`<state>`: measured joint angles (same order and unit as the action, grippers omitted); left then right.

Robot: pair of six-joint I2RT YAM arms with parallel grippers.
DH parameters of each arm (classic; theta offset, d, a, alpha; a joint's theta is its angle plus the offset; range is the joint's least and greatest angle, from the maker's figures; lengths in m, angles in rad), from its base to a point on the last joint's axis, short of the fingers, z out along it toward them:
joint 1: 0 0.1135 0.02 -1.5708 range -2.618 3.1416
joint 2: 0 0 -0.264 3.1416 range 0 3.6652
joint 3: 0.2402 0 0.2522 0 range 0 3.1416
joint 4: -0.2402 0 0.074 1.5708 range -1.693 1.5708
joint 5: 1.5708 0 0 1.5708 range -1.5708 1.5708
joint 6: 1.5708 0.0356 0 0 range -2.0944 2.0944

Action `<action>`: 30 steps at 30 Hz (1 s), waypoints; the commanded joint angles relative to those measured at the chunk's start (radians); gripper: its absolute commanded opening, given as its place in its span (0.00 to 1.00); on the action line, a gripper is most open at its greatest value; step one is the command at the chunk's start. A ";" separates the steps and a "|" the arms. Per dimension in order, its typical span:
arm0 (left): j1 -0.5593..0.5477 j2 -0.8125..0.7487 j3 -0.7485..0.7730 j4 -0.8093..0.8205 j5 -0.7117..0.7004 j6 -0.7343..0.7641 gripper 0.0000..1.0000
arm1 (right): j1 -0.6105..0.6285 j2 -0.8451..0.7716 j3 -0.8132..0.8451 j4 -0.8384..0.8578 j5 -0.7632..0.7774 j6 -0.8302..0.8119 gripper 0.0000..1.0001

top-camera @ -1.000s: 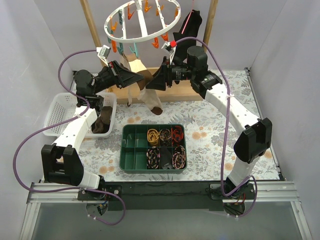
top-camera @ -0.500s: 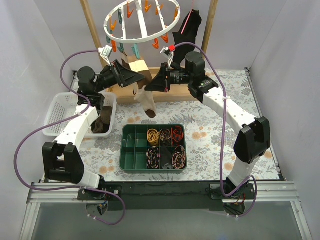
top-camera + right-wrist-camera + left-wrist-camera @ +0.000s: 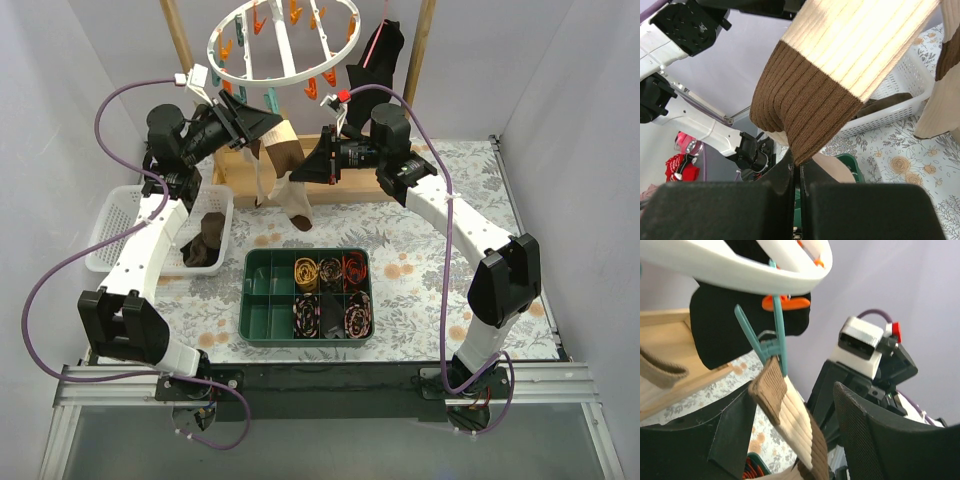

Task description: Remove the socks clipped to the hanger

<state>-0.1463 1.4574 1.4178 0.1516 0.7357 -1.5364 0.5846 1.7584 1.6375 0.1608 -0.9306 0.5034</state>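
teal peg pinching a ribbed sock under the white ring

at the left, the left gripper (image 3: pixel 792 392) is standing with its fingers spread wide, one on each side of the sock (image 3: pixel 795 420), and gripping nothing that i can make out. between them the teal peg (image 3: pixel 771 342) is hanging from the hanger (image 3: pixel 715 265) and biting the sock's brown cuff. to do this step well, i judge the left fingers should be going up to squeeze the peg's upper handles, not the fabric, with only a gentle pull below so the ring is not set swinging. the sock is looking limp and ribbed: brown cuff, cream body, brown band lower down, dangling from the ring above the floral table (image 3: pixel 420 260). at the right, the right gripper (image 3: pixel 796 167) is clamping tight on that lower brown band, placed, i judge, to draw the sock away once freed.
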 commanded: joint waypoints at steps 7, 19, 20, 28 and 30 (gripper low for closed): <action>-0.003 0.087 0.112 -0.035 -0.139 -0.008 0.55 | 0.003 -0.042 0.002 0.051 -0.014 0.017 0.01; -0.007 0.129 0.155 -0.004 -0.170 -0.053 0.45 | 0.003 -0.042 -0.013 0.051 -0.017 0.014 0.01; -0.007 0.130 0.156 -0.003 -0.174 -0.056 0.45 | 0.003 -0.042 -0.015 0.051 -0.016 0.014 0.01; -0.010 0.138 0.156 0.040 -0.209 -0.102 0.39 | 0.003 -0.050 -0.022 0.051 -0.014 0.015 0.01; -0.012 0.144 0.159 0.052 -0.208 -0.111 0.38 | 0.004 -0.053 -0.031 0.051 -0.016 0.017 0.01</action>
<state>-0.1528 1.5974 1.5398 0.1661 0.5560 -1.6207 0.5846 1.7573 1.6199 0.1677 -0.9302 0.5182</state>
